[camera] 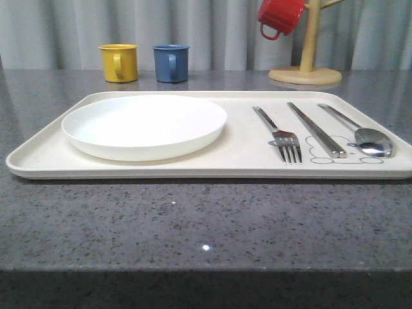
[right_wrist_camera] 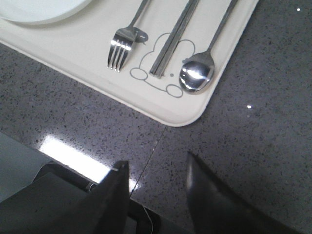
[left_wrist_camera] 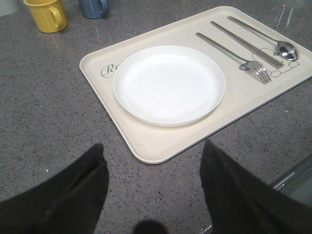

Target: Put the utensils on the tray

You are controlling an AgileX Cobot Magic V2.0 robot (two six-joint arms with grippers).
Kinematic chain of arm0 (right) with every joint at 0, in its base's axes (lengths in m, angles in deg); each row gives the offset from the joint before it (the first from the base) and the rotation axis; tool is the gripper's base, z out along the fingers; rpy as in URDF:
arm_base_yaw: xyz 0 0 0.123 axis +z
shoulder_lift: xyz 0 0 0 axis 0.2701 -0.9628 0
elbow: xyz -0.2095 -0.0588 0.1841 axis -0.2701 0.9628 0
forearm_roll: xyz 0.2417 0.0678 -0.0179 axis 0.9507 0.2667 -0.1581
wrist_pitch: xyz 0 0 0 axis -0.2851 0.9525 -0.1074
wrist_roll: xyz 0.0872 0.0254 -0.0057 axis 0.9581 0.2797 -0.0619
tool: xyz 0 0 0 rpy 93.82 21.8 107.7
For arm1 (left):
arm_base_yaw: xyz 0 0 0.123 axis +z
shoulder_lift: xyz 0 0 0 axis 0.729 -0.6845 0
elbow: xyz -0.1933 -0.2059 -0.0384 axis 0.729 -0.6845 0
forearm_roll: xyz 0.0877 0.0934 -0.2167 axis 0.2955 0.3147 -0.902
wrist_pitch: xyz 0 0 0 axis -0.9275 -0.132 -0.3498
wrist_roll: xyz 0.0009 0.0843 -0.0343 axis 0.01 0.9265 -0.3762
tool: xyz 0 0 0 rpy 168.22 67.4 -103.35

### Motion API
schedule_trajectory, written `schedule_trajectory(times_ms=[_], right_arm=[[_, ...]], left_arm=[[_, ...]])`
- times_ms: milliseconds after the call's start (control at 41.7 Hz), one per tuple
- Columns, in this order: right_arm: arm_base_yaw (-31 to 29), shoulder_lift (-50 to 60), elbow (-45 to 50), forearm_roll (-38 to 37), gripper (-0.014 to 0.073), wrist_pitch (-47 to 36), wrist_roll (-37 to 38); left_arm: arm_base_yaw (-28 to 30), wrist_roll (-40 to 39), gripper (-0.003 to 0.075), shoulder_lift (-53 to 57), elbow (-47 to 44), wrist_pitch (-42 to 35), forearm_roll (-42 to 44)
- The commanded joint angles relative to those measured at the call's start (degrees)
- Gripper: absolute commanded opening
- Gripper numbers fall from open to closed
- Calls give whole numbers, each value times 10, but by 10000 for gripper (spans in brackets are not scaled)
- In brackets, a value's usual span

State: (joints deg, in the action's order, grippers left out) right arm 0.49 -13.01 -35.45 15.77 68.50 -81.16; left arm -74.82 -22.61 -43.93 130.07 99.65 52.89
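Note:
The cream tray (camera: pixel 51 152) (left_wrist_camera: pixel 161 146) (right_wrist_camera: pixel 73 53) lies across the grey table. On its right part the silver fork (camera: pixel 280 136) (left_wrist_camera: pixel 243 63) (right_wrist_camera: pixel 122 44), the pair of chopsticks (camera: pixel 315 129) (left_wrist_camera: pixel 248 45) (right_wrist_camera: pixel 170 44) and the spoon (camera: pixel 367 138) (left_wrist_camera: pixel 282 47) (right_wrist_camera: pixel 197 74) rest side by side, over the grey rabbit drawing. My left gripper (left_wrist_camera: pixel 152 151) hovers open over bare table, short of the tray's near corner. Open too, my right gripper (right_wrist_camera: pixel 157 163) hangs above the table edge, off the tray's corner near the spoon. Neither holds anything.
A round white plate (camera: pixel 144 125) (left_wrist_camera: pixel 168 84) fills the tray's left half. Behind the tray stand a yellow mug (camera: pixel 119 62) (left_wrist_camera: pixel 46 14) and a blue mug (camera: pixel 171 62) (left_wrist_camera: pixel 94 7). A wooden mug tree (camera: pixel 306 64) with a red mug (camera: pixel 278 16) is at the back right.

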Motion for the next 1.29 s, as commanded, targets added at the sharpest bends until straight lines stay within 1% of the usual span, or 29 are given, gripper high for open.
schedule_trajectory(times_ms=[0, 144, 312, 456, 647, 695, 767, 815, 911, 983, 1007, 1031, 1271], right_arm=[[0, 64, 23, -12, 318, -46, -1], [0, 152, 64, -19, 318, -44, -1], [0, 223, 79, -21, 318, -50, -1], [0, 240, 79, -21, 318, -59, -1], [0, 239, 79, -21, 310, -70, 25], [0, 239, 79, -21, 280, -69, 25], [0, 239, 79, -21, 202, -65, 25], [0, 239, 79, -21, 127, -63, 25], [0, 239, 79, -21, 5, -63, 25], [0, 239, 79, -21, -64, -63, 25], [0, 239, 79, -21, -75, -64, 25], [0, 239, 79, -21, -65, -65, 25], [0, 239, 79, -23, -68, -58, 25]], left_arm=[[-5, -6, 407, -4, 15, -42, -3], [-5, -6, 407, -4, 15, -42, -3], [-5, -6, 407, -4, 15, -44, -3], [-5, -6, 407, -4, 15, -47, -3], [-5, -6, 395, -4, 15, -53, -3], [-5, -6, 366, -4, 15, -53, -3], [-5, -6, 300, -4, 15, -53, -3], [-5, -6, 242, -4, 15, -53, -3], [-5, -6, 111, -4, 15, -53, -3], [-5, -6, 34, -4, 15, -53, -3], [-5, -6, 12, -4, 15, -53, -3], [-5, -6, -15, -4, 15, -53, -3], [-5, -6, -20, -4, 15, -53, -3]])
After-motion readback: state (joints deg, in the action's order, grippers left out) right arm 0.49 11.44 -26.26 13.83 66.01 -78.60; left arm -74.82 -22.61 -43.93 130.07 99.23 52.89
